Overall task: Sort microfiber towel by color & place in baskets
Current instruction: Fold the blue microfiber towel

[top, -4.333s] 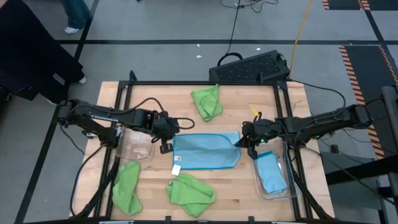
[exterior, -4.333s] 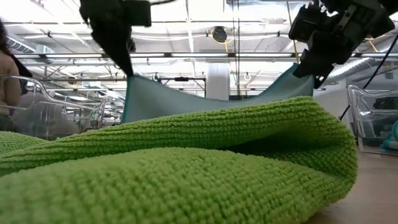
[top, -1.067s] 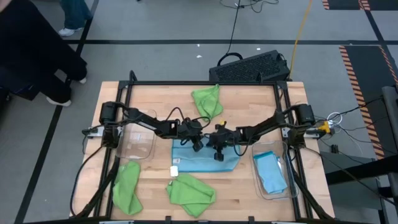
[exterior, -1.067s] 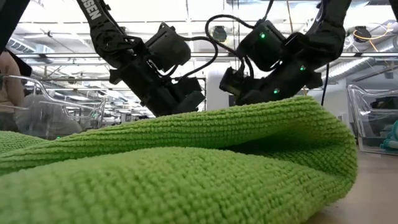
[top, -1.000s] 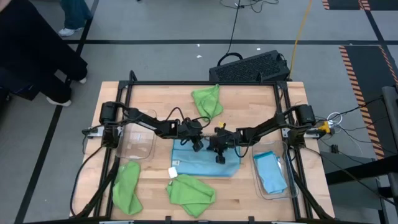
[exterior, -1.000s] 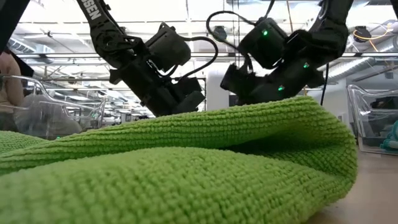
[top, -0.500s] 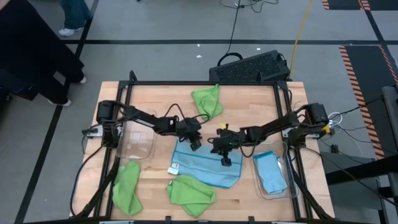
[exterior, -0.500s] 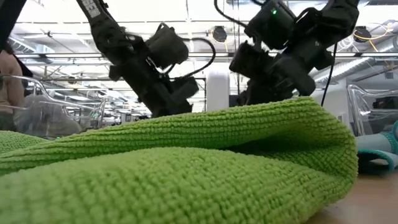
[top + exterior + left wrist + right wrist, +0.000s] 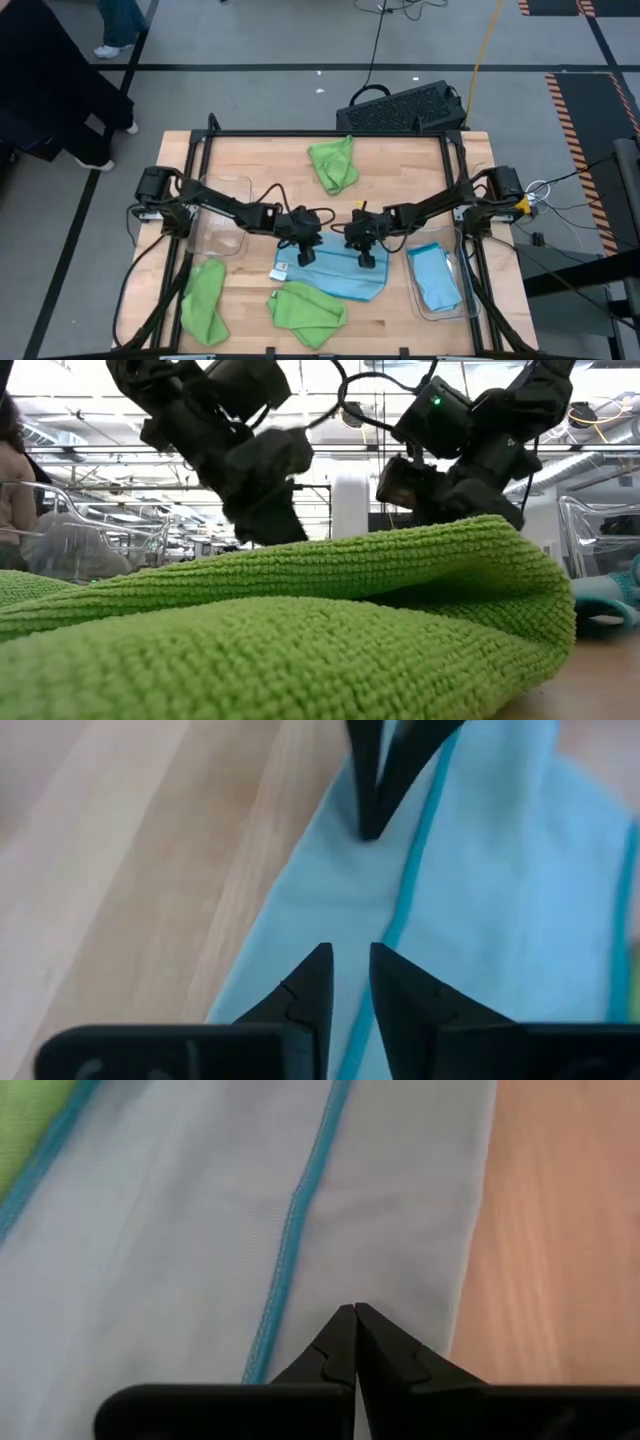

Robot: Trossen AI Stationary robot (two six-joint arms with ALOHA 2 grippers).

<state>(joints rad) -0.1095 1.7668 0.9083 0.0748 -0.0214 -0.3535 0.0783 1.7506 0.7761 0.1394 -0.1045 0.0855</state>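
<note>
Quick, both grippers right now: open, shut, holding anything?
Left gripper: slightly open over the light blue microfiber towel, holding nothing.
Right gripper: shut, fingertips above the same towel; a grip cannot be told.

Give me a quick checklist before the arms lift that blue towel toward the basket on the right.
1. Right gripper shut on the blue towel: cannot tell; its jaws are shut over the cloth, pinch unseen.
2. Left gripper closed on the towel: not ok; a narrow gap shows, tips just above the hem.
3. Right clear basket has room: ok; one folded blue towel lies flat inside.
4. Green towel clear of the blue one: not ok; their edges meet.
5. Left clear basket out of the way: ok.
</note>
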